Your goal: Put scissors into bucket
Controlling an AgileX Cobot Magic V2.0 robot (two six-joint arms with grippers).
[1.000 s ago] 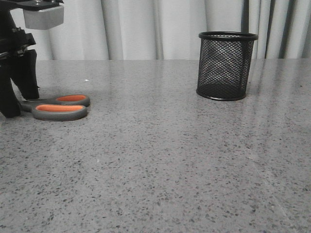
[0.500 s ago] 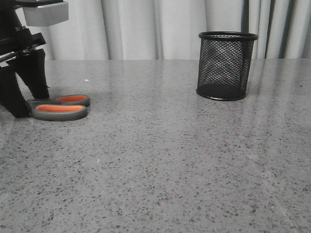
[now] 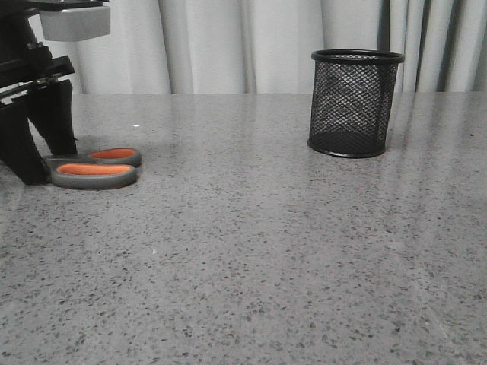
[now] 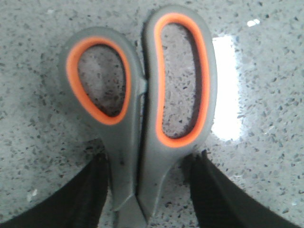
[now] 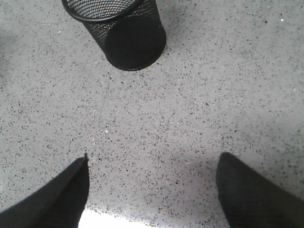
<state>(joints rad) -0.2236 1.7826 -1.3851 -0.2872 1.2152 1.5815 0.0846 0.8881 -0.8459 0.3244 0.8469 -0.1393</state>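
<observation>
Setting: speckled grey stone table (image 3: 251,251), pale curtains (image 3: 228,46) behind.
Scissors (image 3: 93,168): flat at the table's left, handles toward centre.
Bucket (image 3: 354,103): upright, far right, well apart.
Left gripper (image 3: 42,163): shifted slightly toward the handles over the last second, fingers now straddling the shank, spread, not yet clamped; grasp imminent.
Right gripper (image 5: 152,190): spread, holding nothing.

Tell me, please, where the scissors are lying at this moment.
In the front view the scissors lie flat on the speckled table at the far left, between the open fingers of the left gripper, far from the mesh bucket.
</observation>
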